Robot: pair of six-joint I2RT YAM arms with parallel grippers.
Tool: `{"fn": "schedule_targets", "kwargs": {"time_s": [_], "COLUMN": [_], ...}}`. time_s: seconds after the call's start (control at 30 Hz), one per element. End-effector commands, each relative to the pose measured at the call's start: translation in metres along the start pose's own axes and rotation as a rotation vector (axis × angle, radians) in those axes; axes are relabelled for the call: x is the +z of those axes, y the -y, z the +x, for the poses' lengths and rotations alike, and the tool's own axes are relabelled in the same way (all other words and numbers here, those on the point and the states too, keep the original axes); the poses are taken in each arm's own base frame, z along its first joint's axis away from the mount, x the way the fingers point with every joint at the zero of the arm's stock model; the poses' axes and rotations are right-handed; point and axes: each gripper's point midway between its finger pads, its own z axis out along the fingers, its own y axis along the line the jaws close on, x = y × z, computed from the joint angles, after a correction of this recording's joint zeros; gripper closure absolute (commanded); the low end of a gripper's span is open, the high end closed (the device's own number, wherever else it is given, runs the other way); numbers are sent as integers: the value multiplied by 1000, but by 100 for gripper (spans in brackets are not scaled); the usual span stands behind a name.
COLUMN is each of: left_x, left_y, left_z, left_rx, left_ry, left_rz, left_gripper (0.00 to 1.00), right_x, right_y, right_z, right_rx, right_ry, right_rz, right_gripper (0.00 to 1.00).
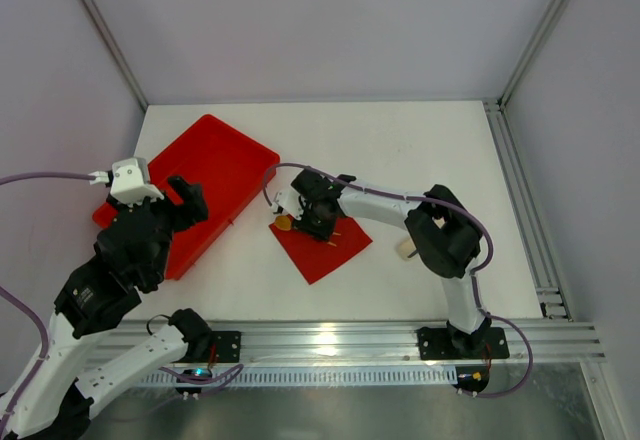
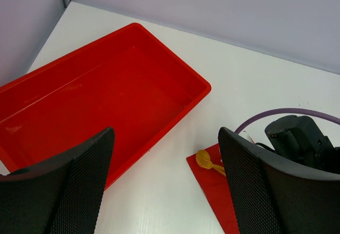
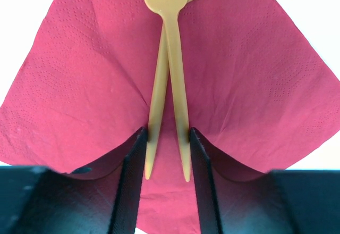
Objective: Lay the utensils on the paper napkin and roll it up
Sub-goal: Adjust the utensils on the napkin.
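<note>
While the right hand (image 3: 167, 138) stands part-closed about the handle ends of the utensils (image 3: 169, 58), pinching or not I cannot tell, they lie together on the paper napkin (image 3: 79, 85) at the middle of the bench (image 1: 400, 150). Placing looks done, so rolling comes next, and that needs a napkin edge lifted. The left hand (image 2: 166, 138) hangs open over the tray (image 2: 79, 85), far left.

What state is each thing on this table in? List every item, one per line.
Red paper napkin: spread out, unrolled, on the table.
Pale wooden fork and spoon: lying on the napkin, handles splayed.
Red plastic tray: upright, nothing visible inside.
Left claw: open, holding nothing.
Right claw: astride both handles; grip unclear.
</note>
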Motion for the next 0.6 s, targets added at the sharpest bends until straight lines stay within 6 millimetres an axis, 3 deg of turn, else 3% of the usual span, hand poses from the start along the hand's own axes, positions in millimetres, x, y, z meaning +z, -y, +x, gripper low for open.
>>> {"fn": "schedule_targets", "kwargs": {"time_s": [0.0,0.57], "left_x": [-5,-5], "left_y": [0,0], "left_z": [-11,-12], "left_rx": [-28,-34], "left_ry": [23,27], "left_rz": [9,18], "left_gripper": [19,19], "right_x": [-5,-10], "right_y": [4,16], "right_z": [-15,-13], "right_rx": [-7,-27], "right_ry": [33,17], "right_rz": [18,80], "right_gripper": [60,74]}}
